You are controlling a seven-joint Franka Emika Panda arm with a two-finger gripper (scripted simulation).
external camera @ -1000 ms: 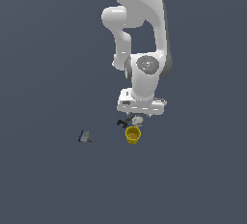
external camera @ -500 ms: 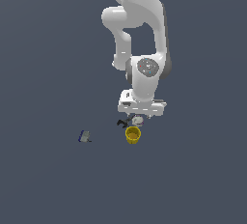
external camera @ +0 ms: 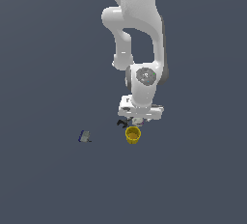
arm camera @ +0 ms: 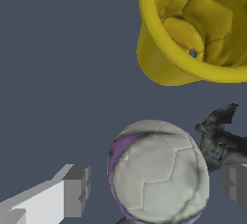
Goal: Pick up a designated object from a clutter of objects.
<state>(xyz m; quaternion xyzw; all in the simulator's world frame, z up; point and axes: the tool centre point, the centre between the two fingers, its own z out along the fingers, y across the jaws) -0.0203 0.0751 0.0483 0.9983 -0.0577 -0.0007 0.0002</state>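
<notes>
Nearest, yellow cup (external camera: 133,134): smooth, flared, lumpy inside. Just behind, panelled whitish-grey ball (arm camera: 158,171) with purple patches, between the spread fingers of the open pincer (arm camera: 154,191), not clamped. Crowding it, thin black wrench-like tool (arm camera: 222,141). Far left, small grey-blue block (external camera: 85,136) on the desk (external camera: 43,49).

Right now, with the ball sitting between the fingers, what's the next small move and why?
Probably close the end effector: the ball sits between its open fingers, with gaps both sides. The black tool lies close by one finger, so close slowly.
</notes>
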